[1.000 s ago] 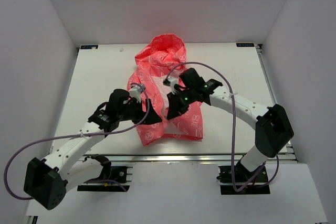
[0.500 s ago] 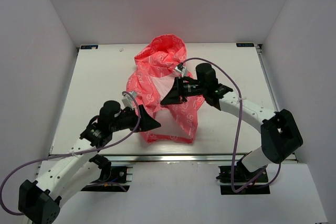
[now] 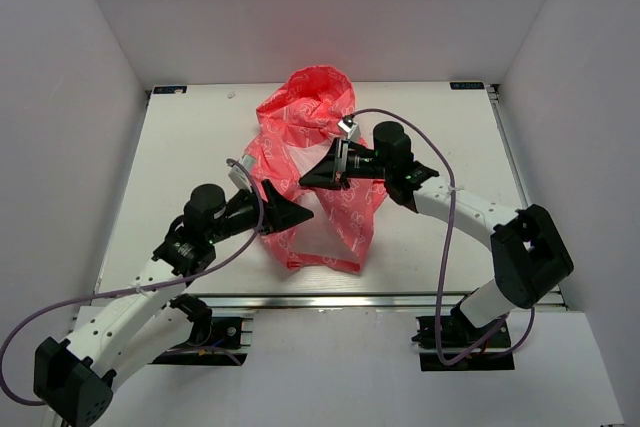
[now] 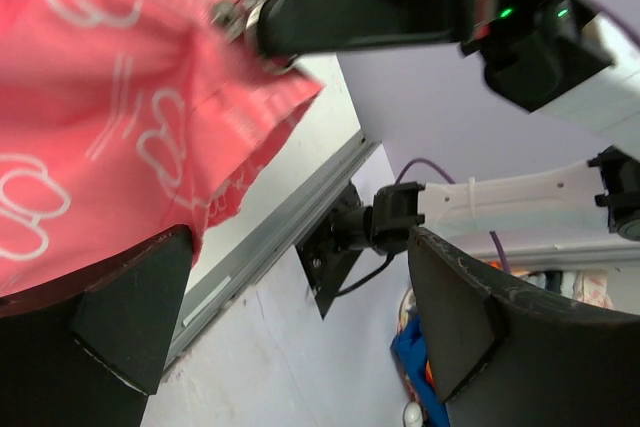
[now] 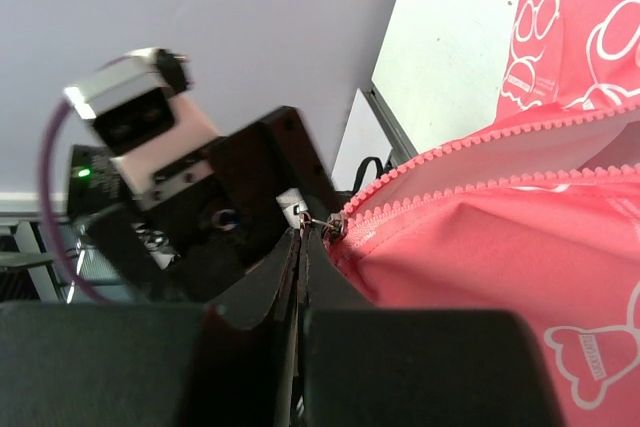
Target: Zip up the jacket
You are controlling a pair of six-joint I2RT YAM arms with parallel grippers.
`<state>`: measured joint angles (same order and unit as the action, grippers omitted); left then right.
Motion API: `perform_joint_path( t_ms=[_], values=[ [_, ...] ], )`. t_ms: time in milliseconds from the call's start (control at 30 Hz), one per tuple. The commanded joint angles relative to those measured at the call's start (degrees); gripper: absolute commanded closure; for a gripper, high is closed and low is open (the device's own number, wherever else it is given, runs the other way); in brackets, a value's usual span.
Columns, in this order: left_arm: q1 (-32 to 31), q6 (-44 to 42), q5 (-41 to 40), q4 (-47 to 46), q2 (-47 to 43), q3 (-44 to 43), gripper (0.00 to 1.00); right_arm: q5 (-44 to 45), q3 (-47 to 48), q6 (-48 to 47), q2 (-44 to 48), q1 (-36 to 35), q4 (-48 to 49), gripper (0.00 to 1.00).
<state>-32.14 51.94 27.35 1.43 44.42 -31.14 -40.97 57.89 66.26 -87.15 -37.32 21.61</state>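
The coral-pink jacket (image 3: 340,209) with its white print lies mid-table, hood (image 3: 318,95) at the far end. Its lower front is lifted and drawn toward both grippers. My right gripper (image 3: 306,179) is shut on the small metal zipper pull (image 5: 320,221), just beside the slider (image 5: 337,228), where the two rows of pink teeth (image 5: 470,152) meet. My left gripper (image 3: 297,215) stands open, jaws wide apart. Pink fabric (image 4: 100,107) drapes against its left finger (image 4: 110,327) and nothing sits between the fingers. The right gripper (image 4: 262,25) shows at the top of the left wrist view. The chest emblem is hidden.
A white table (image 3: 180,167) is walled in on three sides by grey panels. An aluminium rail (image 3: 420,299) runs along the near edge, with the arm mounts (image 3: 465,342) below it. Purple cables (image 3: 440,247) loop beside each arm.
My right gripper has moved left and away from the near edge with the zipper pull. My left arm has risen and its gripper now sits just below the right one.
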Motion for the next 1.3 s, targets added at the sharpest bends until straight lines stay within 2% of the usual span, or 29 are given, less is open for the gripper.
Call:
perform_joint_path(
  t_ms=[0, 167, 433, 533, 667, 767, 967, 1133, 1267],
  values=[
    [-0.4, -0.8, -3.3, 1.6, -0.5, -4.9, 0.02, 0.5, 1.3, 1.2, -0.9, -0.3, 4.2, 1.00],
    [-0.5, -3.6, -7.0, 10.9, -0.1, -9.6, 0.02, -0.7, 1.8, 0.6, -1.4, -0.3, 4.2, 1.00],
    [-0.5, -3.4, -8.5, 16.9, 2.1, -13.7, 0.02, -0.3, 2.3, -0.3, -1.8, -0.3, 3.5, 1.00],
    [-0.5, -1.1, -8.8, 13.4, 1.7, -12.0, 0.03, 0.2, 2.3, -0.3, -1.3, -0.3, 4.2, 1.00],
    [-0.5, 2.0, -7.2, 0.3, 4.2, -6.6, 0.08, 2.8, 1.8, -1.6, 0.1, -0.3, 2.8, 1.00],
    [-1.0, 2.3, -6.4, -4.0, 7.6, -8.0, 0.14, 5.9, 1.6, -3.0, 0.8, -0.2, 1.0, 1.00],
    [-3.5, 1.1, -11.4, -1.9, 10.8, -10.4, 0.16, 8.7, 0.7, -3.3, 2.5, -0.4, 1.4, 1.00],
    [-4.7, 1.5, -17.4, -4.9, 13.0, -8.4, 0.20, 8.6, -0.2, -3.4, 3.9, -0.4, 1.3, 1.00],
    [-4.9, 1.7, -20.5, -7.4, 15.3, -8.8, 0.27, 6.8, -1.5, -2.1, 3.8, -0.4, 2.0, 1.00]
  ],
)
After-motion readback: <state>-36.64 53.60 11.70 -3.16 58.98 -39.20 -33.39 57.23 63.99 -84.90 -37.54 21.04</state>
